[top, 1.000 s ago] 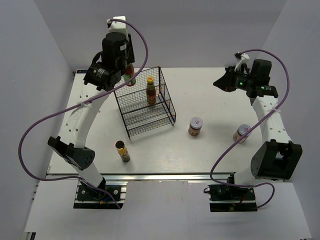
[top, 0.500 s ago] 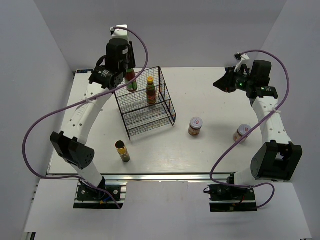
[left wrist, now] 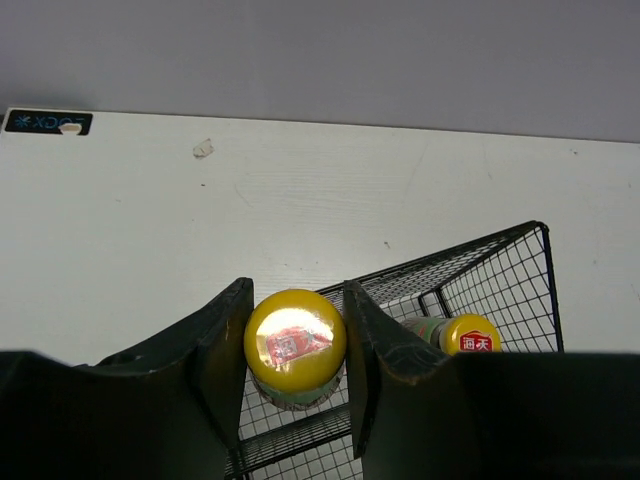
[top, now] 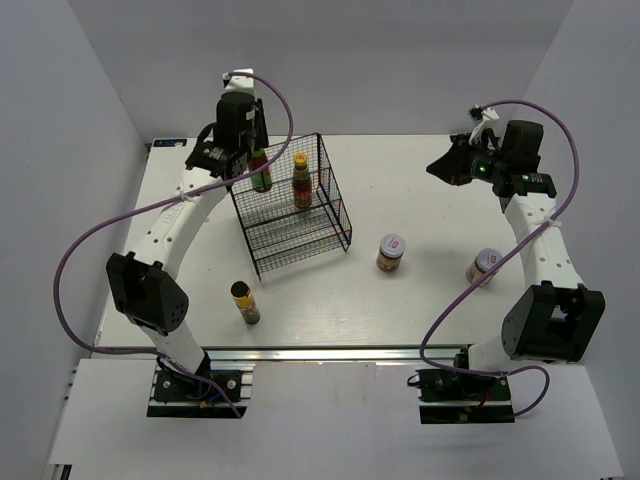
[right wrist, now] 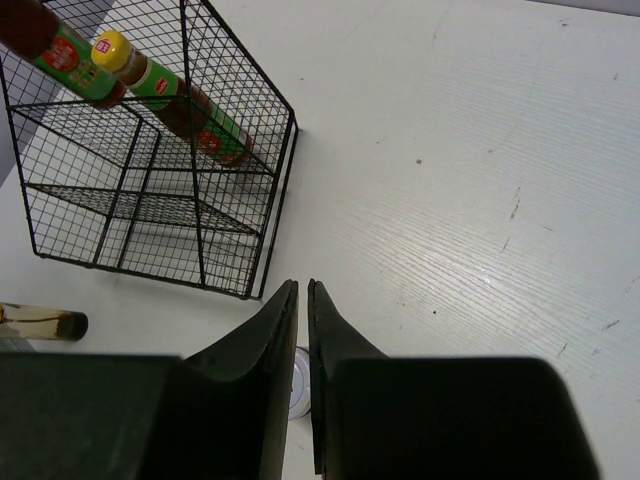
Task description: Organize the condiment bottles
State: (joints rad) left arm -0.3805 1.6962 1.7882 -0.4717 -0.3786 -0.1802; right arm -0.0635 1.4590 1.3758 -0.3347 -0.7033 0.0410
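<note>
My left gripper [top: 248, 152] is shut on a slim red-sauce bottle [top: 261, 172] with a yellow cap [left wrist: 295, 340], holding it upright at the back left corner of the black wire rack [top: 300, 215]. I cannot tell if its base rests on the shelf. A second red-sauce bottle [top: 301, 182] stands on the rack's top tier beside it, and its cap also shows in the left wrist view [left wrist: 470, 335]. Two white-lidded jars [top: 391, 253] [top: 485, 266] stand on the table to the right. A dark gold-labelled bottle [top: 245, 303] stands at the front left. My right gripper [top: 440, 165] is shut and empty, high above the back right.
The rack [right wrist: 150, 200] has stepped tiers, and its lower ones hold nothing. One jar lid [right wrist: 300, 385] shows just under my right fingertips [right wrist: 285, 300], far below them. The table's back edge meets a grey wall [left wrist: 320, 50]. The left arm's purple cable loops over the table's left side.
My left gripper has carried the red-sauce bottle down at the rack's back left corner. The right arm has not moved.
</note>
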